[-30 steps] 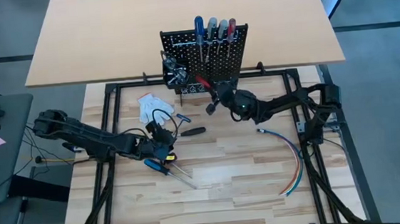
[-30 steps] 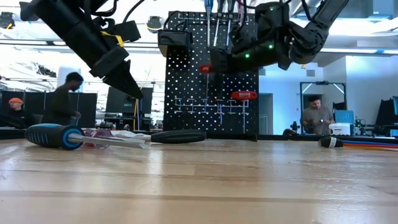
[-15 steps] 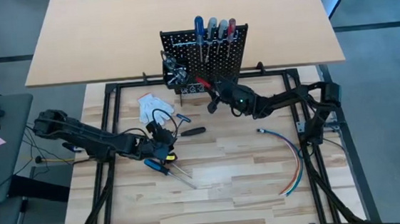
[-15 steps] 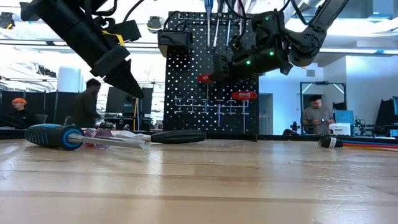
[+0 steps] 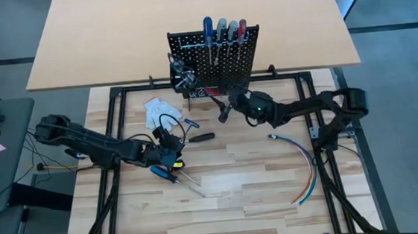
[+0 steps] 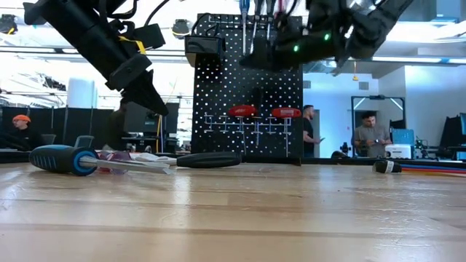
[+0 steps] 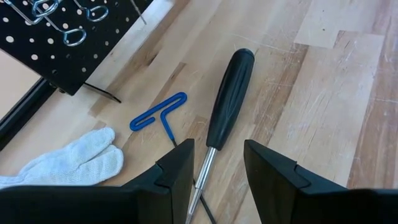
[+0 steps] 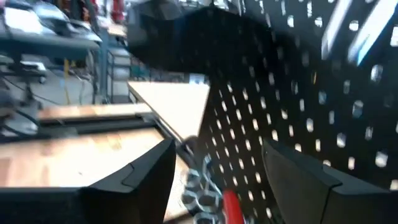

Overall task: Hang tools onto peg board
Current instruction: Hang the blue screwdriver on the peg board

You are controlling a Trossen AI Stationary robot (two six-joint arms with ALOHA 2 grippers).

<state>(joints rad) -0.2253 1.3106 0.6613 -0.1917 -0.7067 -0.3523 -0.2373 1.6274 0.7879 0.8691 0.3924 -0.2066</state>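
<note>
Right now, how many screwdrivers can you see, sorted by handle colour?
blue screwdrivers: 2
grey screwdrivers: 2
red screwdriver: 1
black screwdriver: 1
Total: 6

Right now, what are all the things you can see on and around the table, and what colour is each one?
peg board: one, black, upright at the table's far edge.
screwdrivers on the board: four; blue, two grey and red handles; hung along its top.
red-handled tools: two, on the board's lower hooks.
black screwdriver: one, lying on the table.
blue-handled screwdriver: one, lying near the left arm.
blue hex key: one, beside the black screwdriver.
white gloves: a pile, left of the board.
coloured wires: one bundle, right side.
people: a few, in the room behind.
left gripper: over the black screwdriver.
right gripper: open, in front of the board.
</note>
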